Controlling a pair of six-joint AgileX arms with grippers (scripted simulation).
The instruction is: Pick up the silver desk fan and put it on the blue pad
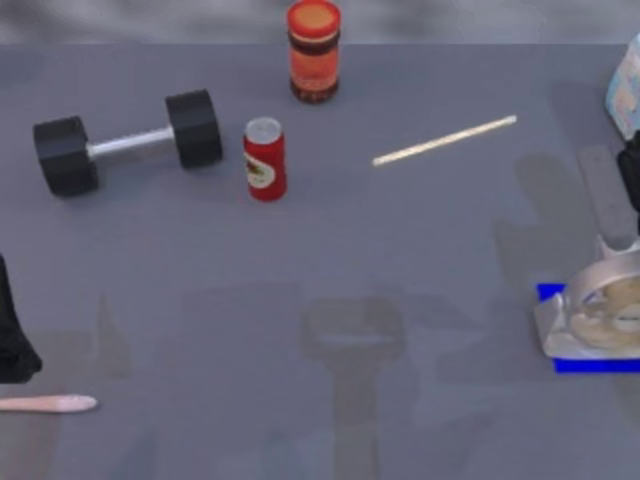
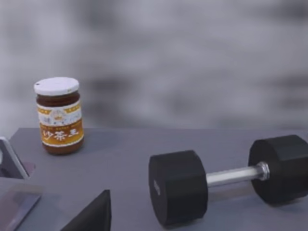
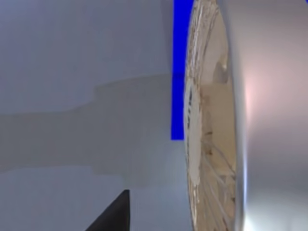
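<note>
Table's right edge: silver desk fan (image 1: 600,310) stands on blue pad (image 1: 590,364).

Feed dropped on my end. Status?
Right gripper at silver desk fan, grip unclear. Fan sits on blue pad, right table edge. Left arm parked at left edge. Nothing blocking.

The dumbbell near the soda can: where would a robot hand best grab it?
Probably the silver bar of the dumbbell, coming straight down from above. It lies flat, and the bar is the one slim part between two fat black ends, which look too wide for two fingers. The left hand is nearer.
</note>
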